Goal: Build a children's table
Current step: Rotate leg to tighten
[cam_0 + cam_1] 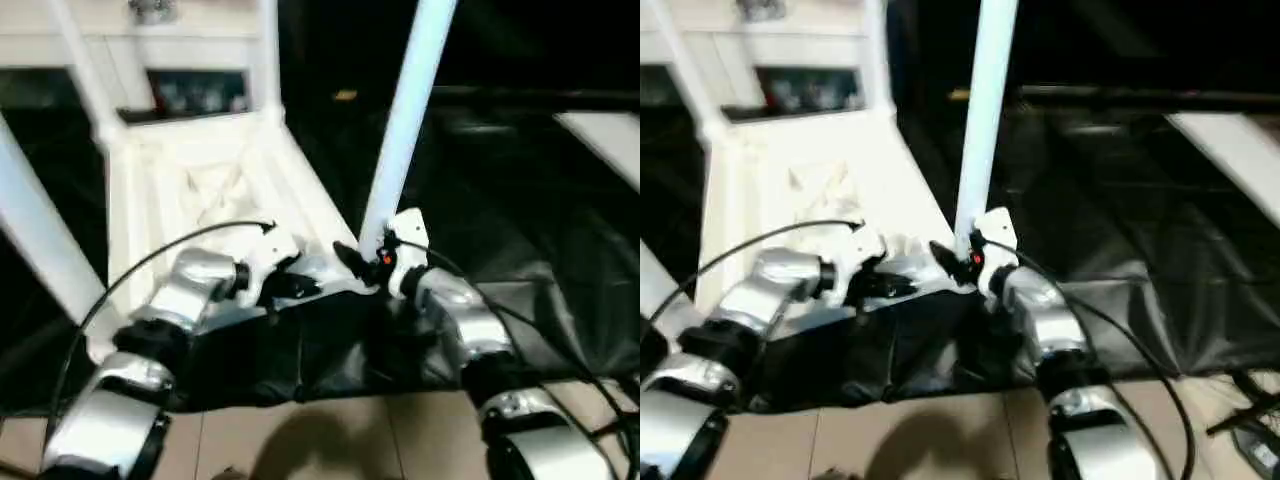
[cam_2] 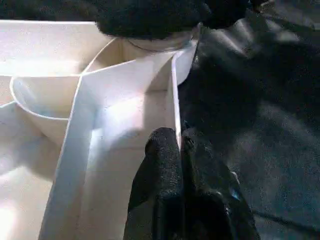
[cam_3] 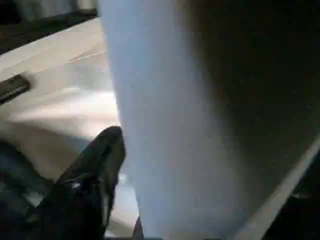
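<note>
The upside-down table (image 1: 200, 190) fills the frame's centre-left on the black surface (image 1: 560, 250). Left gripper (image 2: 179, 145) clamps its rim, steadying it; right gripper (image 1: 362, 262), fingers apart, flanks the near leg (image 1: 405, 120).

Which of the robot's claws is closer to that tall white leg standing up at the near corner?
The right claw: it sits right at the base of the leg. The left claw is further over, pinching the upturned table's near edge wall.
</note>
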Available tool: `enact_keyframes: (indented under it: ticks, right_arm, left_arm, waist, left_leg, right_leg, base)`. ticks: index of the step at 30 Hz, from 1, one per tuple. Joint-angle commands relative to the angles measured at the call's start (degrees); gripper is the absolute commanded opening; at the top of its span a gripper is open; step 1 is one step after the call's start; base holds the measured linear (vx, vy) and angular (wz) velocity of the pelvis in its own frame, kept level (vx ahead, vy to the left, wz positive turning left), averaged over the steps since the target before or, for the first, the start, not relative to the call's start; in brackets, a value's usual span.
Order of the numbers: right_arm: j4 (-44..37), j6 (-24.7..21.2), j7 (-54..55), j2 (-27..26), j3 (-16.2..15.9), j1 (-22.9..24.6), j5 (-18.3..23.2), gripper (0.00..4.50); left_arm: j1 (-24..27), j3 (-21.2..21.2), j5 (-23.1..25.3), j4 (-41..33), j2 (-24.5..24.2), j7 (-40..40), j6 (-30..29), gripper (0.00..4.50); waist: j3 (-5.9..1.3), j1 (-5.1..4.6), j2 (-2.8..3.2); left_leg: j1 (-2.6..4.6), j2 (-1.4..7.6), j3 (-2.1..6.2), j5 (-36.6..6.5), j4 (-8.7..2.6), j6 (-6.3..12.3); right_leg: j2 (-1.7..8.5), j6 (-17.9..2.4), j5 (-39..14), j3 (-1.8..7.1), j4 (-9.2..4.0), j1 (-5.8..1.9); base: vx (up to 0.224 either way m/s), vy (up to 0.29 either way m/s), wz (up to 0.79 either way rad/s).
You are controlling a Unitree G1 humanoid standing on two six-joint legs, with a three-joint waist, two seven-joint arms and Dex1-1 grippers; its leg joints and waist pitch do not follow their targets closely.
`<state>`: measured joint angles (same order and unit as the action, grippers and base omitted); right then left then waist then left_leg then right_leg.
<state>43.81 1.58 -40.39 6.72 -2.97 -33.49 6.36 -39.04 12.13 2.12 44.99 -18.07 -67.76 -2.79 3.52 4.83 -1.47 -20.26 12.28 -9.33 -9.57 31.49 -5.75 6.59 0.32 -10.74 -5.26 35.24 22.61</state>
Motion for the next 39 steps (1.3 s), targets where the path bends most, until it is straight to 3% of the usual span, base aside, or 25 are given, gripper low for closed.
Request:
enact_keyframes:
  ticks: [1, 2, 3, 4, 5, 6, 9, 12, 15, 19, 24, 28, 31, 33, 36, 39]
  right_arm:
    - [-0.28, -0.75, -6.66, 2.03, -2.68, -0.39, -0.88, 3.61]
    - [-0.82, -0.74, -9.57, 3.1, -3.4, -0.12, -1.03, 3.61]
    - [-1.02, -0.78, -10.52, 3.45, -3.63, -0.02, -1.05, 3.61]
    - [-1.58, -1.09, -13.06, 4.33, -4.23, 0.23, -1.02, 3.61]
    - [-1.92, -1.31, -14.99, 4.97, -4.62, 0.37, -0.9, 3.61]
    - [-2.59, -1.69, -17.69, 5.88, -5.26, 0.6, -0.62, 3.61]
    - [-3.98, -2.0, -24.58, 8.58, -7.41, 0.75, -0.36, 3.61]
    - [-3.37, -2.21, -26.05, 8.91, -6.95, -0.16, 0.61, 3.27]
    - [-3.11, -2.5, -28.45, 9.56, -7.37, -0.85, 0.81, 3.13]
    - [-3.59, -2.63, -31.16, 10.51, -8.85, -0.8, -0.08, 2.77]
    - [-3.83, -2.38, -32.58, 10.66, -10.07, -0.38, -0.86, 2.71]
    - [-4.24, -3.36, -31.67, 9.81, -9.66, 0.29, -0.43, 2.68]
    - [-3.62, -3.34, -24.42, 7.69, -7.76, 0.84, -0.52, 2.68]
    - [-2.96, -3.3, -18.75, 6.19, -6.35, 1.01, -0.89, 2.67]
    - [-0.8, -3.28, -2.85, 1.86, -3.36, 1.39, -2.66, 2.67]
    - [1.67, -4.81, 17.43, -4.94, 0.01, 1.88, -4.06, 2.66]
  left_arm:
    - [0.36, 2.08, -0.96, -0.45, -0.18, -6.53, 1.61, 0.0]
    - [0.33, 2.1, -1.12, -0.47, -0.67, -7.74, 1.73, 0.0]
    - [0.32, 2.11, -1.16, -0.47, -0.83, -8.11, 1.79, 0.0]
    - [0.27, 2.18, -1.21, -0.44, -1.25, -9.02, 2.09, 0.0]
    - [0.24, 2.18, -1.2, -0.38, -1.52, -9.7, 2.39, 0.0]
    - [0.22, 2.16, -1.44, -0.45, -1.89, -10.87, 2.41, 0.0]
    - [0.34, 2.91, -1.52, -0.59, -3.44, -14.42, 3.31, 0.0]
    - [0.46, 3.24, -1.98, -0.82, -4.23, -16.18, 3.39, 0.0]
    - [0.59, 3.66, -1.96, -0.96, -5.06, -17.92, 3.59, 0.0]
    - [0.38, 3.71, -1.46, -0.3, -5.67, -18.92, 4.22, 0.0]
    - [0.12, 3.58, -1.57, 0.14, -5.85, -19.37, 4.27, 0.0]
    - [0.08, 3.35, -2.15, 0.07, -5.54, -18.6, 3.31, 0.0]
    - [-0.23, 2.88, -1.45, 0.08, -4.34, -14.4, 1.71, 0.0]
    - [-0.5, 3.08, -0.15, 0.36, -3.63, -11.08, 1.35, 0.0]
    - [-1.03, 2.8, 0.6, 0.53, 0.37, -4.16, -2.26, 0.0]
    - [-1.34, 2.7, 0.9, 0.31, 6.32, 3.37, -5.9, 0.0]
  waist:
    - [-4.5, -0.01, -0.04]
    - [-4.68, 0.12, 0.05]
    - [-4.89, 0.43, 0.25]
    - [-5.0, 0.48, 0.17]
    - [-4.99, 0.57, 0.11]
    - [-4.87, 0.67, 0.08]
    - [-4.67, 0.78, 0.08]
    - [-4.25, 0.92, 0.2]
    - [-4.1, 0.97, 0.19]
    - [-4.17, 1.04, 0.16]
    - [-4.51, 1.14, 0.05]
    - [-4.46, 1.19, 0.02]
    - [-4.3, 1.15, -0.01]
    - [-3.96, 0.96, -0.09]
    - [-3.75, 0.4, -0.21]
    - [-3.62, -0.3, -0.35]
  left_leg:
    - [-0.36, 0.61, -0.64, -4.03, -2.55, 3.28]
    - [-1.15, 0.24, -0.93, -3.43, -2.05, 4.08]
    - [-0.71, 0.28, -1.15, -3.31, -1.76, 4.64]
    - [-0.71, 0.26, -1.37, -2.57, -1.4, 5.97]
    - [-0.8, 0.28, -1.39, -2.29, -1.33, 6.52]
    - [-0.85, 0.39, -1.39, -2.85, -1.29, 7.44]
    - [-0.65, 0.72, -1.39, -5.9, -1.48, 6.75]
    - [-0.41, 1.04, -1.39, -10.78, -1.99, 4.23]
    - [-0.21, 1.15, -1.42, -13.0, -2.15, 2.78]
    - [-0.29, 1.1, -1.41, -12.24, -2.15, 2.38]
    - [-0.48, 0.94, -1.41, -8.99, -1.82, 3.3]
    - [-0.5, 0.89, -1.46, -8.82, -1.77, 3.74]
    - [-0.46, 0.93, -1.45, -9.93, -1.91, 2.99]
    - [-0.2, 0.92, -1.28, -13.32, -2.32, 1.3]
    - [0.08, 0.88, -1.0, -16.74, -2.72, -0.97]
    - [-0.33, 0.77, -0.77, -17.39, -3.01, -2.14]
  right_leg:
    - [1.53, -12.1, -5.3, 2.74, -3.59, -2.53]
    - [1.04, -14.11, 1.3, 2.77, -2.71, -2.86]
    - [0.99, -15.08, 3.57, 2.73, -2.58, -2.69]
    - [0.83, -16.86, 8.03, 2.77, -2.1, -2.85]
    - [0.76, -17.27, 9.36, 2.73, -1.99, -2.93]
    - [0.81, -17.67, 9.02, 2.54, -1.97, -3.05]
    - [1.05, -17.22, 3.64, 2.51, -2.4, -3.01]
    - [1.36, -16.05, -4.37, 2.64, -3.09, -2.69]
    - [1.38, -15.38, -8.03, 2.79, -3.39, -2.42]
    - [1.39, -15.01, -7.87, 2.92, -3.32, -2.52]
    - [1.3, -15.59, -3.28, 2.83, -2.76, -2.76]
    - [1.29, -15.87, -3.05, 2.79, -2.77, -2.76]
    - [1.41, -15.32, -5.48, 2.85, -2.98, -2.64]
    - [1.62, -13.52, -12.28, 2.92, -3.76, -2.42]
    - [1.82, -10.94, -19.76, 3.01, -4.57, -2.0]
    - [1.6, -9.34, -22.21, 2.94, -4.73, -1.94]
  base:
    - [0.084, -0.039, 0.01]
    - [0.078, -0.018, -0.04]
    - [0.074, -0.011, 0.0]
    - [0.074, -0.011, 0.0]
    - [0.0, 0.0, 0.0]
    - [0.0, 0.0, 0.0]
    - [0.0, 0.0, 0.0]
    - [0.0, 0.0, 0.0]
    - [0.0, 0.0, 0.0]
    - [0.0, 0.0, 0.0]
    - [0.0, 0.0, 0.0]
    - [0.0, 0.0, 0.0]
    - [0.0, 0.0, 0.0]
    - [0.0, 0.0, 0.0]
    - [0.0, 0.0, 0.0]
    - [0.0, 0.0, 0.0]
